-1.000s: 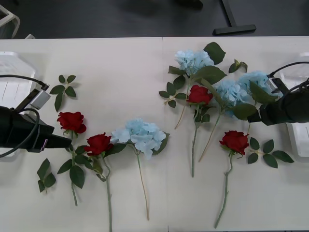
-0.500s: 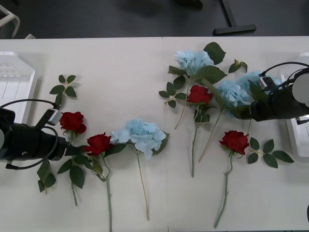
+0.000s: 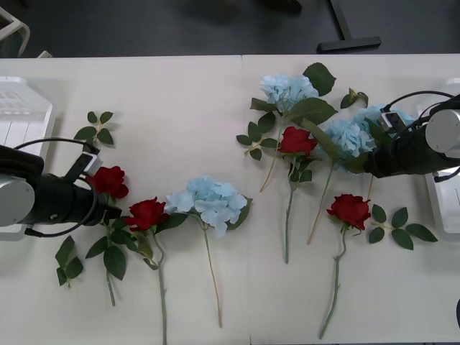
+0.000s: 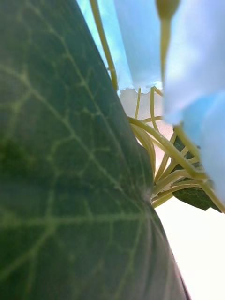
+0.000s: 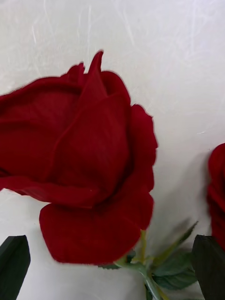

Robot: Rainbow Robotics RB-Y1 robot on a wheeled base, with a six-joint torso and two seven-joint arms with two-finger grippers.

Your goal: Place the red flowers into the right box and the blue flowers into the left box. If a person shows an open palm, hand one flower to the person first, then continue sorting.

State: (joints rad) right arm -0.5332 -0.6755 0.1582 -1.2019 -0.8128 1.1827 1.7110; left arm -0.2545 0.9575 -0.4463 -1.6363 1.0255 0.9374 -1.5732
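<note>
— Movement on both sides. The left gripper [image 3: 108, 213] has slid in toward the lone blue flower [image 3: 208, 200] in the middle of the table [image 3: 180, 93], and now sits at the first red rose [image 3: 108, 180] on that flower's left, low by its stem.

— Has it got hold of it?

— No, that gripper is wide open. In the left wrist view the bloom [image 5: 84, 164] is right up close and lying on the table, so I judge it is not lifted yet.

— And the other arm?

— The right gripper [image 3: 361, 167] has pushed in too, from well to the right of the lone blue flower, into the cluster of blue hydrangeas [image 3: 348, 136] there. In its wrist view a broad green leaf [image 4: 70, 187] and pale stalks are pressed against the camera. Open or closed, I cannot tell.

— What does that mean for the sorting?

— Both arms have gone from approach to reach, each at a flower that belongs in the far box: rose beside the left box [image 3: 21, 108], hydrangea beside the right box [image 3: 440, 208]. Each needs carrying across, past the lone blue flower. All blooms I can see lie on the table.
</note>
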